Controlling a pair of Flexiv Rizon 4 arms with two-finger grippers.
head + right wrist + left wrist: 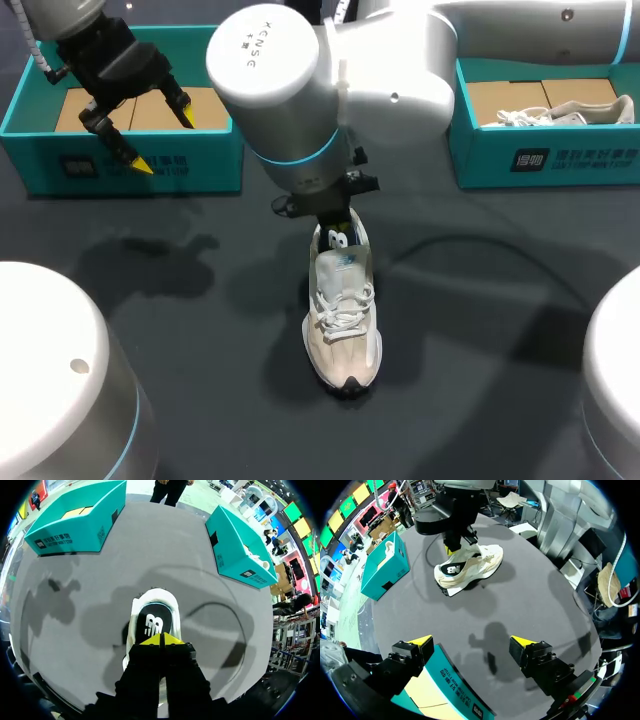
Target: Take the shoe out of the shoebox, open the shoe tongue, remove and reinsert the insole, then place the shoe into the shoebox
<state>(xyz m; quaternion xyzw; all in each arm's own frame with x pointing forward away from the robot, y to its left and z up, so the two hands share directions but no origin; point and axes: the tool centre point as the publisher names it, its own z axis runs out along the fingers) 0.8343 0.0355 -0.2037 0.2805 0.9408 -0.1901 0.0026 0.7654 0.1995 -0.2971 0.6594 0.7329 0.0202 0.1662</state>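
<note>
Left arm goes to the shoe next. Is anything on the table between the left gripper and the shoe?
Nothing visible. Bare table lies between the open left gripper, above the empty shoebox, and the shoe. Only the right gripper is at the shoe itself, shut tips over its opening.

My right arm [300, 90] hangs across the middle of the table [200, 400], its right gripper [161, 639] pinched closed at the heel of the shoe [343, 320], barring approach from the far edge. The left shoebox [120, 165] and right shoebox [540, 160] wall off the far corners. My left gripper [164, 142], fingers spread, hovers over the left one. Bare table runs free on either side of the shoe and along the near edge.
</note>
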